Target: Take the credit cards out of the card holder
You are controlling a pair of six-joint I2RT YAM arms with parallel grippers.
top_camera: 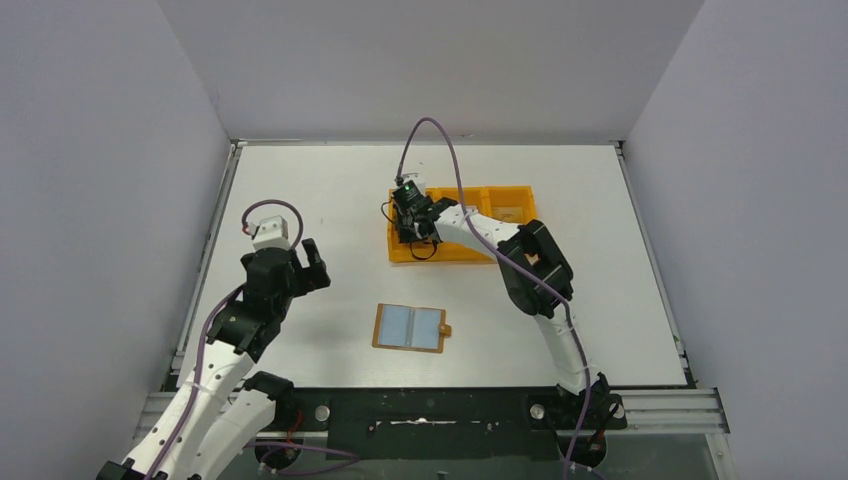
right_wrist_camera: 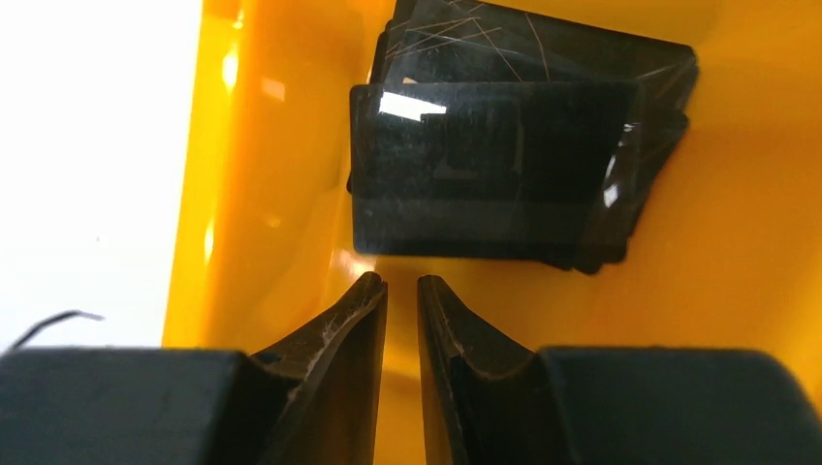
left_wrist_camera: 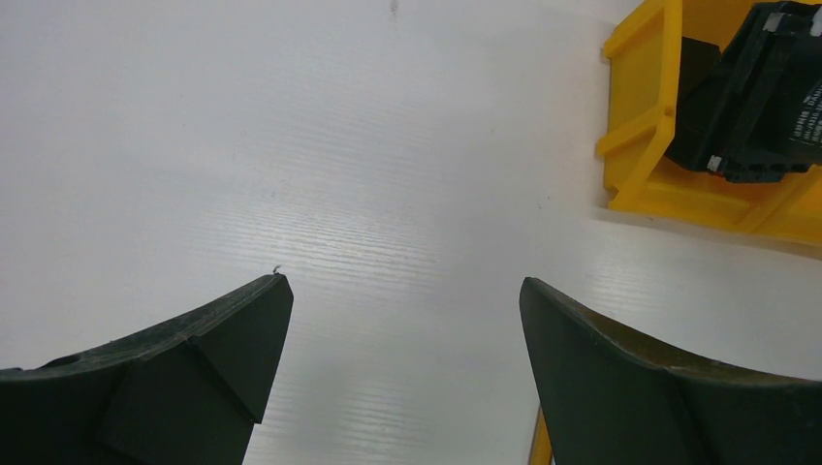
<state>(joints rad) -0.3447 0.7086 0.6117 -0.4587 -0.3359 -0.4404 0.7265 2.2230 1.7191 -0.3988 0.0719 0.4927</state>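
The card holder (top_camera: 410, 327) lies open on the table (top_camera: 330, 180), on the near side of the orange tray (top_camera: 470, 258). Dark credit cards (right_wrist_camera: 504, 145) pile in the tray's left compartment beneath the right fingers (right_wrist_camera: 354, 329), which are almost together and empty. The left fingers (left_wrist_camera: 233, 329) are spread wide at left.

- I work in a lab test cell.
- Bare grey walls (top_camera: 100, 150) box in my white table (top_camera: 330, 200).
- A metal rail (top_camera: 660, 402) runs along its near edge.

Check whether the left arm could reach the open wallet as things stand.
Probably yes: the left gripper hangs open near the wallet, bare table between them; the right arm is over the tray.
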